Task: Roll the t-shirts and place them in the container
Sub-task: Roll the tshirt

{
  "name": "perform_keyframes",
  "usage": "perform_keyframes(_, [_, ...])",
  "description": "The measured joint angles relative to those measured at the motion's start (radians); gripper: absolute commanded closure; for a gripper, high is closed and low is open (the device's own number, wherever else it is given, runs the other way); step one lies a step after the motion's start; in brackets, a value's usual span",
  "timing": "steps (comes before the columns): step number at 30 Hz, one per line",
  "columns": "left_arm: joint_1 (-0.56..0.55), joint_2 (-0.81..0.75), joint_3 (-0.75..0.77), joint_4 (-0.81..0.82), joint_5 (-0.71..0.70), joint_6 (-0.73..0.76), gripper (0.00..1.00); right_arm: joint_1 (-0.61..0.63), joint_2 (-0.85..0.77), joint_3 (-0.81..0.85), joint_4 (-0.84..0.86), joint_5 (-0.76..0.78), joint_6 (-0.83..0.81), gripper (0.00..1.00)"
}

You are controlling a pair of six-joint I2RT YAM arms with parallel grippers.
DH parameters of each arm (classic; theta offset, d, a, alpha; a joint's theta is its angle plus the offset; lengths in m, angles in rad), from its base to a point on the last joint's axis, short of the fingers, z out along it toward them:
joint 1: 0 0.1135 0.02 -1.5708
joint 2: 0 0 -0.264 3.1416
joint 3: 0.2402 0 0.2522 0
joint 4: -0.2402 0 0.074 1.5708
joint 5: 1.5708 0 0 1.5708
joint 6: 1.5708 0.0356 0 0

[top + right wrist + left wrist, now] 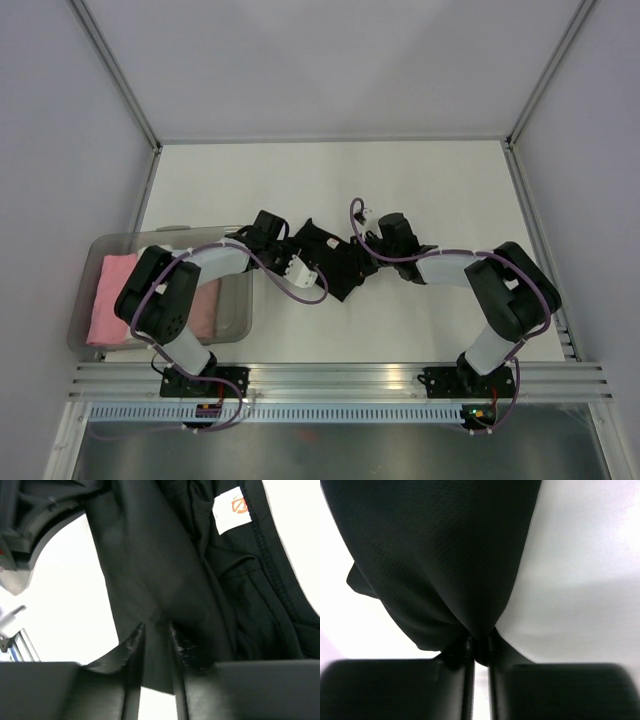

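Note:
The black t-shirt (335, 258) lies bunched between my two grippers on the white table's middle. My left gripper (292, 240) is shut on its left part; in the left wrist view the black cloth (440, 555) is pinched between the jaws at my left gripper (479, 647). My right gripper (368, 247) is slightly open at its right part; in the right wrist view the cloth (160, 580) runs between the jaws at my right gripper (156, 630), with the pale neck label (231, 509) above. Pink t-shirts (110, 298) lie in the tub.
A clear plastic tub (235, 318) stands at the left near edge, partly under my left arm. The white table (330, 180) is walled by grey panels at the back and sides. A metal rail (340, 378) runs along the near edge.

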Motion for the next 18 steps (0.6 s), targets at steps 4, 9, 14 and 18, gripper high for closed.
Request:
perform_keyframes(4, [0.001, 0.005, 0.002, 0.0, 0.007, 0.005, 0.98, 0.008, -0.075, 0.0, -0.059, 0.036, -0.087, 0.52])
perform_keyframes(9, [0.004, 0.005, 0.054, -0.112, 0.045, -0.026, 0.98, 0.121, -0.236, -0.039, -0.101, 0.138, -0.322, 0.44])
perform_keyframes(14, [0.013, 0.01, 0.166, -0.282, 0.103, -0.105, 0.98, 0.298, -0.349, -0.138, -0.103, 0.243, -0.566, 0.39])
perform_keyframes(18, [0.022, 0.01, 0.203, -0.388, 0.125, -0.121, 0.98, 0.372, -0.35, -0.156, -0.112, 0.377, -0.693, 0.39])
